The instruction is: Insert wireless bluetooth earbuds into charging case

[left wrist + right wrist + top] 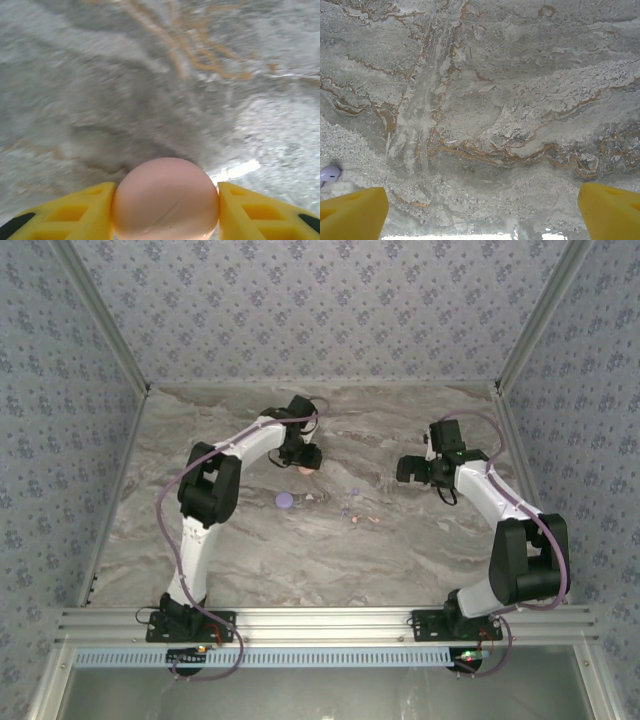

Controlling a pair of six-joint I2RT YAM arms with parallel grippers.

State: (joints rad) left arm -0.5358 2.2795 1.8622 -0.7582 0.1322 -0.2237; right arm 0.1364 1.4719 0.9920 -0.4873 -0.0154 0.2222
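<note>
1. Fingers (pixel 75 212) of the left hand (pixel 165 207) pressed on both sides of a pink charging case (pixel 165 197). Its rounded body filled the gap between the yellow pads, so the hand was narrowed onto it.
2. Seen from above, the left hand (pixel 303 460) pointed down over the far middle of the counter (pixel 220 563). The pink charging case (pixel 306 471) showed just under its tip. Whether the case touched the marbled surface could not be told.
3. A lilac disc (pixel 285 500) lay flat on the counter near the left hand, on the side toward the arm bases and apart from the fingers.
4. The earbuds (pixel 348 512) lay as tiny pale specks on the counter between the two hands, closer to the arm bases than either hand and touching neither.
5. The right hand (pixel 404 470) hung over the counter with its fingers (pixel 350 212) spread wide and nothing between them.
6. In the right wrist view, one lilac earbud (pixel 329 174) lay just beyond the right hand's left finger, apart from it.
</note>
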